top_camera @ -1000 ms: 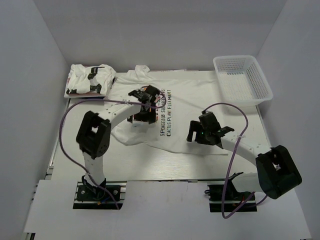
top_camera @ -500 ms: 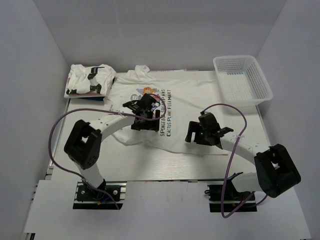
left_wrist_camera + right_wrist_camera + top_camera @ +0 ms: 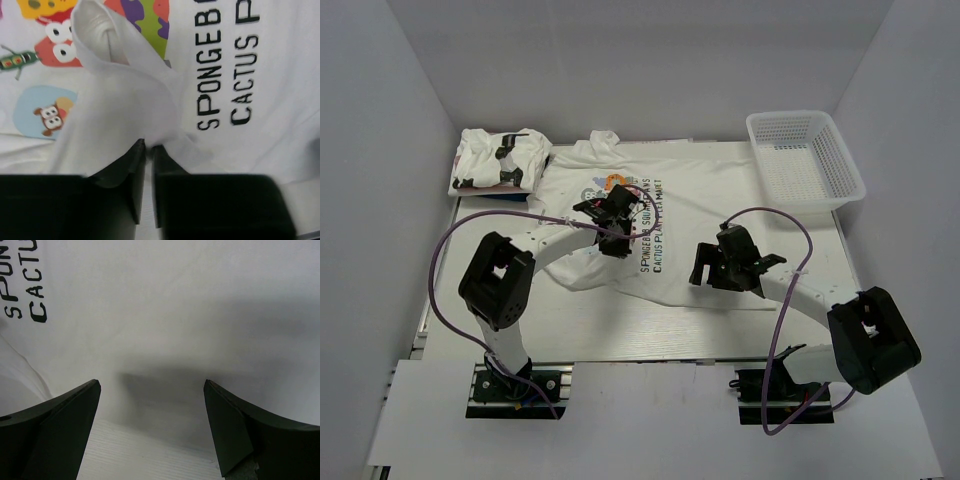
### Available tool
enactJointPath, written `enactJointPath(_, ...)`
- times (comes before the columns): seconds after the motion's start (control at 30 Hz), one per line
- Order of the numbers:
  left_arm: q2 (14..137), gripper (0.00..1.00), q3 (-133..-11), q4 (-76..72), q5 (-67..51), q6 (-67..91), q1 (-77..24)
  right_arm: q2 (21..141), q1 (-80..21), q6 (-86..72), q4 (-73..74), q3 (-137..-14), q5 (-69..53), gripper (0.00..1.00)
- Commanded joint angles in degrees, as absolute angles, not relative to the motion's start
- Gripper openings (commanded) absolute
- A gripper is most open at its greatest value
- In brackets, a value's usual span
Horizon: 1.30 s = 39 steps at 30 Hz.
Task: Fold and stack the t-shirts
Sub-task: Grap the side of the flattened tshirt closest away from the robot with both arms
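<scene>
A white t-shirt [image 3: 705, 190] with a cartoon print and dark lettering lies spread on the table [image 3: 620, 330]. My left gripper [image 3: 613, 228] is over its printed chest. In the left wrist view it [image 3: 148, 145] is shut on a raised fold of white cloth [image 3: 125, 100] that bunches up over the cartoon print [image 3: 45, 115]. My right gripper [image 3: 716, 265] hovers at the shirt's near hem. In the right wrist view it [image 3: 152, 386] stands open with plain white cloth [image 3: 190, 315] below and nothing between its fingers. Other t-shirts [image 3: 500, 160] lie folded in a pile at the back left.
A white mesh basket [image 3: 807, 157] stands at the back right corner. The folded pile rests on a dark board [image 3: 490, 193]. White walls close in the table on three sides. Purple cables loop off both arms.
My left gripper came down onto the printed shirt and shut on a fold of its cloth. The right arm has barely moved and its gripper stays open.
</scene>
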State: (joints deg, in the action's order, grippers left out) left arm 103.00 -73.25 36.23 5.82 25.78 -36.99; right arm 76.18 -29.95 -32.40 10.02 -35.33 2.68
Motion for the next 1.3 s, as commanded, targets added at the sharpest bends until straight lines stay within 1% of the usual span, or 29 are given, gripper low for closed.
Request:
enactJointPath(0.0, 102.1, 0.16, -75.8, 35.9, 6.7, 24.9, -37.3, 76.4, -29.8, -31.5, 8.4, -35.2, 1.7, 0.89)
enactJointPath(0.03, 102.1, 0.07, -76.3, 36.5, 6.7, 24.9, -37.3, 76.2, -29.8, -31.6, 8.4, -35.2, 1.5, 0.89)
enactJointPath(0.07, 102.1, 0.0, -76.8, 36.5, 6.7, 24.9, -37.3, 76.4, -29.7, -31.6, 8.3, -35.2, 1.5, 0.89)
enactJointPath(0.1, 102.1, 0.0, -76.8, 37.3, 6.7, 24.9, -37.3, 76.4, -29.8, -31.6, 8.4, -35.2, 1.4, 0.88)
enactJointPath(0.23, 97.6, 0.0, -76.8, 41.5, 6.1, 26.2, -37.3, 76.5, -29.8, -31.6, 8.3, -35.1, 0.9, 0.88)
enactJointPath(0.33, 89.9, 0.0, -72.8, 45.2, 2.2, 30.0, -37.9, 76.7, -29.7, -31.6, 8.3, -35.1, 1.4, 0.88)
enactJointPath(0.43, 81.1, 0.0, -65.8, 51.6, -1.5, 37.2, -38.4, 77.1, -29.7, -32.3, 9.7, -35.4, 3.1, 0.88)
enactJointPath(0.5, 76.4, 0.0, -58.8, 55.1, -4.5, 41.6, -38.4, 77.6, -29.7, -32.4, 10.8, -35.7, 4.0, 0.88)
enactJointPath(0.57, 69.0, 0.0, -52.1, 60.9, -8.4, 48.2, -38.9, 78.6, -29.7, -33.0, 10.9, -35.8, 4.5, 0.88)
enactJointPath(0.67, 59.8, 0.01, -46.2, 68.9, -13.5, 55.1, -38.9, 79.7, -29.5, -33.4, 11.9, -36.2, 5.2, 0.88)
enactJointPath(0.73, 56.1, 0.1, -46.2, 76.4, -13.5, 59.1, -38.9, 80.6, -29.6, -33.5, 12.1, -36.8, 6.1, 0.88)
enactJointPath(0.77, 53.4, 0.32, -46.8, 78.6, -13.5, 60.2, -38.9, 80.7, -29.4, -33.6, 12.3, -36.8, 6.1, 0.88)
enactJointPath(0.8, 52.3, 0.6, -47.4, 80.5, -12.8, 61.2, -38.9, 80.9, -29.4, -33.7, 12.1, -36.9, 5.8, 0.88)
enactJointPath(0.83, 51.3, 0.99, -48.1, 80.5, -13.4, 61.2, -38.9, 80.9, -29.5, -33.6, 11.7, -37.0, 5.5, 0.88)
enactJointPath(0.9, 50.5, 1.0, -48.9, 80.0, -13.4, 61.7, -38.9, 80.4, -29.7, -33.3, 11.2, -36.7, 4.8, 0.88)
enactJointPath(1.03, 52.0, 1.0, -50.0, 76.9, -8.4, 61.7, -38.9, 79.1, -29.8, -32.7, 9.8, -36.0, 4.0, 0.88)
enactJointPath(1.07, 53.8, 1.0, -50.0, 74.1, -7.7, 60.3, -38.9, 78.5, -29.6, -32.3, 9.4, -35.8, 4.0, 0.88)
enactJointPath(1.2, 60.3, 1.0, -50.5, 68.9, 2.1, 60.4, -37.8, 76.6, -29.8, -32.4, 9.2, -35.3, 5.1, 0.89)
enactJointPath(1.27, 62.3, 1.0, -50.5, 67.2, 2.7, 60.4, -37.8, 75.2, -29.4, -32.3, 9.8, -35.8, 6.1, 0.9)
